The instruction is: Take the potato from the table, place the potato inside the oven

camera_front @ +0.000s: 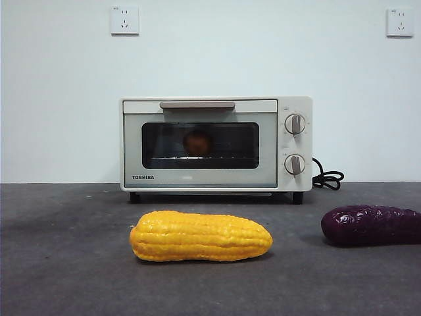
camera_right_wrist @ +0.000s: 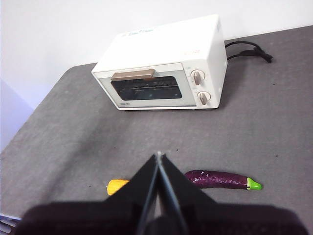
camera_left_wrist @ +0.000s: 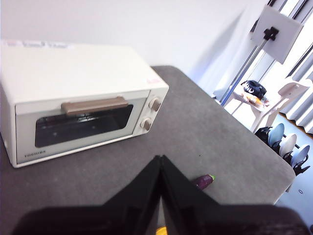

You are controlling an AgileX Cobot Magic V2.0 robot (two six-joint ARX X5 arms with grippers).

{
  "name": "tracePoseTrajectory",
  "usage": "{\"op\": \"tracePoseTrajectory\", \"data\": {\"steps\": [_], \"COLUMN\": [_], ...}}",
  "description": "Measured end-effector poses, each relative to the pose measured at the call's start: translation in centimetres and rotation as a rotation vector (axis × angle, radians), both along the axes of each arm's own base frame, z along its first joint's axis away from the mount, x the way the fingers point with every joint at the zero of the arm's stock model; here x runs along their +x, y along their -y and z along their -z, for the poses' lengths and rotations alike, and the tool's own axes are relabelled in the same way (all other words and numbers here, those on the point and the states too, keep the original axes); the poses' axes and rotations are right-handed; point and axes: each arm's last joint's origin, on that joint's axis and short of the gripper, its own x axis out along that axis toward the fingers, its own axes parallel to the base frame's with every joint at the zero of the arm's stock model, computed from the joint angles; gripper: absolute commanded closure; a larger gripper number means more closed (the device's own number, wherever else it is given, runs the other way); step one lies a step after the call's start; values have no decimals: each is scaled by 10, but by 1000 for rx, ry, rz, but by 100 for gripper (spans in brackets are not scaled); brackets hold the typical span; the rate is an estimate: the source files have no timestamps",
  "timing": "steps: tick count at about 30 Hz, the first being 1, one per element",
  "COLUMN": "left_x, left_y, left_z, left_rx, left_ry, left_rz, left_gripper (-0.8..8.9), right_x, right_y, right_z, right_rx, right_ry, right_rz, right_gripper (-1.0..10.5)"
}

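Small brown-orange potato (camera_front: 197, 143) sits inside cream-white TOSHIBA toaster oven (camera_front: 216, 143), door closed. Left gripper (camera_left_wrist: 160, 161) and right gripper (camera_right_wrist: 159, 157) raised above the dark grey table (camera_front: 66, 263), jaws together, empty. Yellow corn cob (camera_front: 200, 236), purple eggplant (camera_front: 371, 225) in front.

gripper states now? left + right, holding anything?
Left gripper: closed, holding nothing, raised over the table.
Right gripper: closed, holding nothing, also raised.
The potato sits inside the oven, door shut.
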Motion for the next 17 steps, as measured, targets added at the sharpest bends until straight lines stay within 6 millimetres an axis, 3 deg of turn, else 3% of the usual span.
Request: {"op": "tracePoseTrajectory", "data": {"steps": [5, 12, 17], "left_x": [-3, 16, 27], "left_y": [0, 3, 1], "left_z": [-1, 6, 12], "left_rx": [-4, 8, 180], "left_ry": [10, -52, 21], "left_rz": [8, 6, -42], "left_gripper": [818, 818, 818], "right_x": [0, 0, 0], "right_y": [0, 0, 0], "right_z": [0, 0, 0], "right_rx": [-1, -4, -4], "right_ry": [1, 4, 5], "right_rz": [4, 14, 15], "right_gripper": [946, 946, 946]}}
